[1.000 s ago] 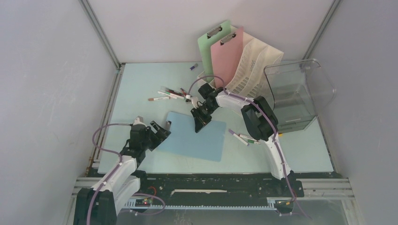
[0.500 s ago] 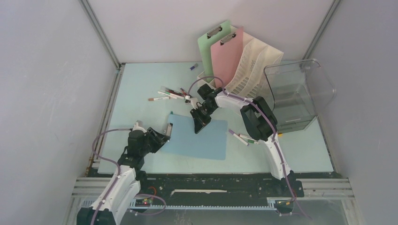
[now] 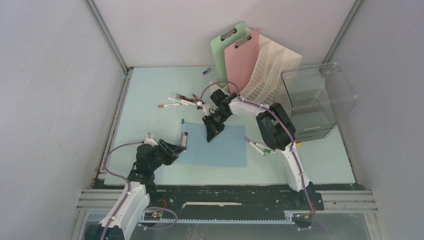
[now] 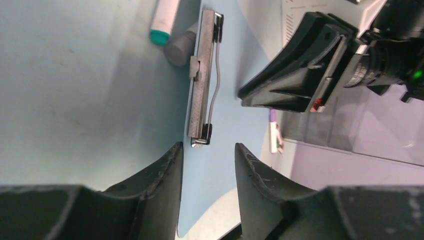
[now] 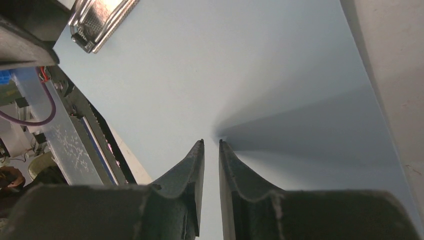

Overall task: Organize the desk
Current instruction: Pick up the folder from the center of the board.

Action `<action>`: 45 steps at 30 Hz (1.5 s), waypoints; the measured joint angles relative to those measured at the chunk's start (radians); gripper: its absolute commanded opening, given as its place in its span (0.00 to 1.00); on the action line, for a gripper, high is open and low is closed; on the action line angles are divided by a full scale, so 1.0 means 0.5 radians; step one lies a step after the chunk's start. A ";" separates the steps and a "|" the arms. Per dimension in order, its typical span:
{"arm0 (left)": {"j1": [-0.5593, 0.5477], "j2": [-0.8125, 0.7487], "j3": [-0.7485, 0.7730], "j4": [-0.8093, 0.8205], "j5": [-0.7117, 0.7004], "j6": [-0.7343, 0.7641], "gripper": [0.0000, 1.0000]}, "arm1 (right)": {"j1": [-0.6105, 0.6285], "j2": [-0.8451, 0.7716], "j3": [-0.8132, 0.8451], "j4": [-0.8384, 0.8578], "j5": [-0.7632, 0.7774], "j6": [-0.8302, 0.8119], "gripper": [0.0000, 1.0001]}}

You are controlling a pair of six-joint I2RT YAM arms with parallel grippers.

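Note:
On the pale mint desk (image 3: 150, 90) a blue clipboard (image 3: 220, 147) (image 5: 250, 75) lies flat, its metal clip (image 3: 184, 141) (image 4: 202, 75) along the left edge. My left gripper (image 3: 179, 146) (image 4: 208, 150) hovers low at that edge. Its jaws are apart and in line with the clip's near end, holding nothing. My right gripper (image 3: 212, 131) (image 5: 211, 142) points down at the board's middle. Its tips are almost together and rest on the blue surface with nothing between them. A teal-capped pen (image 3: 181, 129) (image 4: 164, 17) lies just beyond the clip.
Several pens (image 3: 182, 100) are scattered behind the board, and more pens (image 3: 260, 146) lie by the right arm. At the back stand a green clipboard (image 3: 225, 50), a pink clipboard (image 3: 245, 57), a white file rack (image 3: 270, 67) and a clear bin (image 3: 315, 97).
The left arm drew back toward the near edge and its jaws narrowed. The blue clipboard swung square and shifted right, uncovering the teal-capped pen. The right gripper barely moved.

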 measured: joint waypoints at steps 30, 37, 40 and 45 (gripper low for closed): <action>0.003 0.076 0.031 0.134 0.274 -0.082 0.00 | 0.001 -0.012 0.049 -0.069 -0.067 -0.005 0.43; 0.003 -0.040 0.185 0.008 0.327 0.087 0.00 | -0.039 -0.207 0.076 -0.143 -0.082 -0.127 0.71; 0.003 -0.040 0.290 -0.006 0.363 0.157 0.00 | -0.067 -0.360 0.084 -0.185 -0.094 -0.242 0.81; 0.002 0.041 0.539 -0.126 0.407 0.331 0.00 | -0.114 -0.634 0.145 -0.319 -0.130 -0.555 0.92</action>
